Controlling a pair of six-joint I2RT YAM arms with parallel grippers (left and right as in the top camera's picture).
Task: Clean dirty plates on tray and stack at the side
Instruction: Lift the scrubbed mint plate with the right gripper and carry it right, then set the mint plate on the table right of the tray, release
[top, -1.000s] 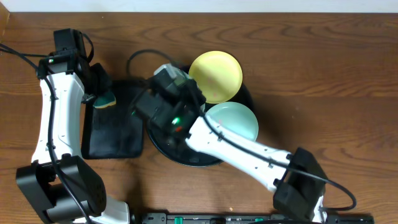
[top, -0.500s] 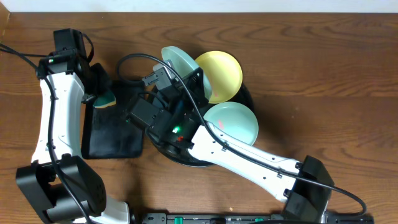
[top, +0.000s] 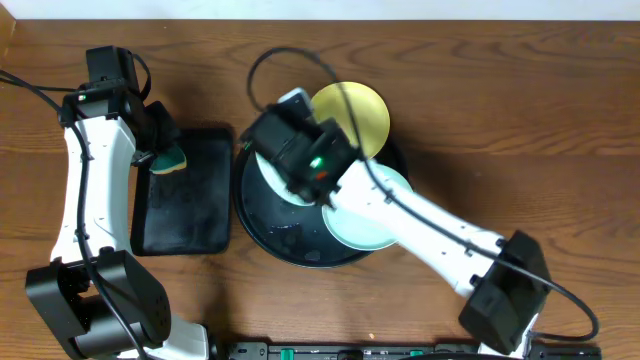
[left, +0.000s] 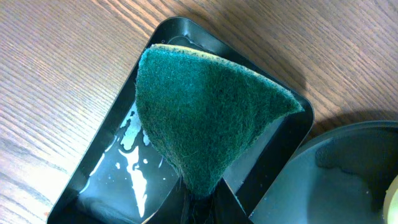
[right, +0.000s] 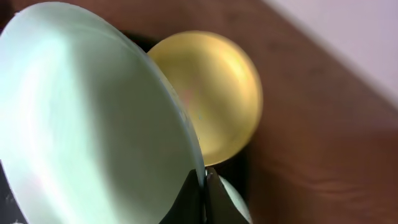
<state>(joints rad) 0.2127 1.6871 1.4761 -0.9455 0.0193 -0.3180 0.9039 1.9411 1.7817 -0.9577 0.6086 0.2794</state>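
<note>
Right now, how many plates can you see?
3: a mint plate tilted in the right gripper, a yellow plate at the tray's far edge, a second mint plate on its near side.

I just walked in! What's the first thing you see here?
The right gripper pinches a mint-green plate by its rim, tilted up over the round black tray. A yellow plate lies at the tray's far edge. The left gripper holds a green sponge over a wet rectangular tray.
</note>
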